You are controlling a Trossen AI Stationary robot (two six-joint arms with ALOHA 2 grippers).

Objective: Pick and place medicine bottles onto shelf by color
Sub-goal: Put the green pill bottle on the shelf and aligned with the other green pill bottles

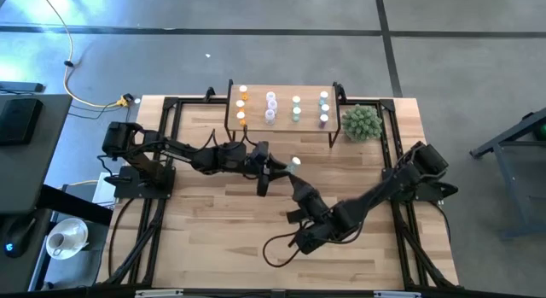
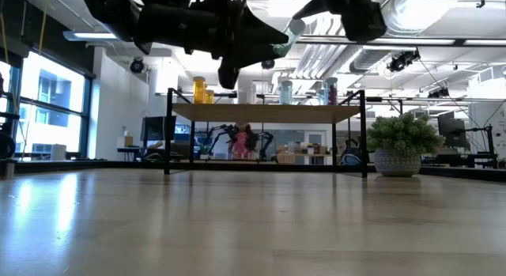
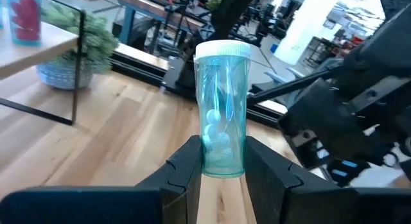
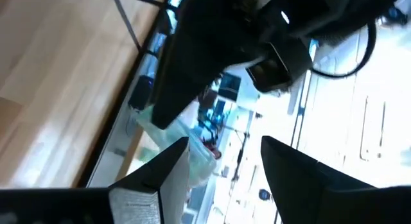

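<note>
Above the middle of the table, the left gripper (image 3: pixel 218 176) clamps the lower end of a blue medicine bottle (image 3: pixel 222 108), its white cap pointing away from the fingers. The right gripper (image 4: pixel 221 163) hovers just beside it, fingers parted and empty. The bottle hangs well clear of the tabletop, in front of the shelf (image 1: pixel 281 119), where other bottles stand grouped by colour.
</note>
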